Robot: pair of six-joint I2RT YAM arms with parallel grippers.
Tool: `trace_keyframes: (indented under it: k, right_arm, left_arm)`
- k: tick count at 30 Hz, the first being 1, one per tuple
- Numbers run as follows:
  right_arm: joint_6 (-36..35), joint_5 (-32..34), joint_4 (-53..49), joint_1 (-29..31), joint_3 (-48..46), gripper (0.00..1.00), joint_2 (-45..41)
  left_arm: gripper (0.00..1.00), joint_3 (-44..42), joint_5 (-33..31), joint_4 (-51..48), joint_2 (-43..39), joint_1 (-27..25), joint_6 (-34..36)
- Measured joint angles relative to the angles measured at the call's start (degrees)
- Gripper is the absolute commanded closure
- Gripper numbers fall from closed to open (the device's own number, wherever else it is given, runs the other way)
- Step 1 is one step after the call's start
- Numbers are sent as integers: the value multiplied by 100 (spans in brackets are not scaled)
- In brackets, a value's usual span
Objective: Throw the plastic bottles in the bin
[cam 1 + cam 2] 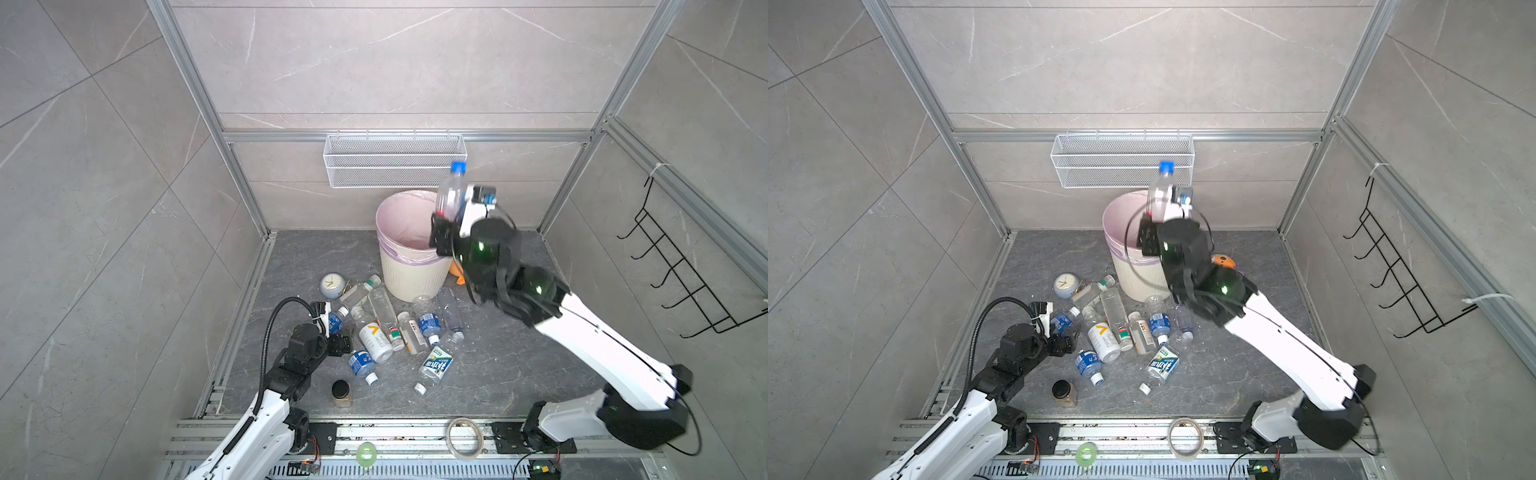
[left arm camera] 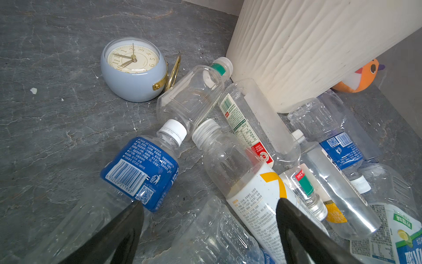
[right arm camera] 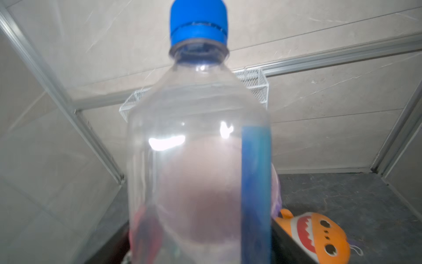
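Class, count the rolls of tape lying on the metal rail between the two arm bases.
2. A small green roll lies nearer the left arm's base; a larger beige roll nearer the right arm's base. None seems hidden.

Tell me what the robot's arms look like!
The left arm and right arm have smooth white shells and chunky black joints. A ribbed black hose loops along the left one; thin black cables and green lights show on the right. The left claw has black, pointed fingers.
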Motion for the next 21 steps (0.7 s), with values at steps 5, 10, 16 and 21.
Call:
trace_keyframes:
  k: [5,10,16,21]
  right_arm:
    - [-2,-389,-800,-433,1825,1,1351]
    - [-2,-599,-949,-407,920,1,916]
    - [-4,-682,-857,-404,-50,1,-103]
    - [-4,-713,-654,-404,-1029,1,-1095]
  left_arm:
    - [7,0,-22,-2,-188,2,0]
    - [5,0,-26,0,-337,2,0]
    - [0,0,-57,-2,-332,0,-4]
    - [0,0,-122,-35,-442,2,-7]
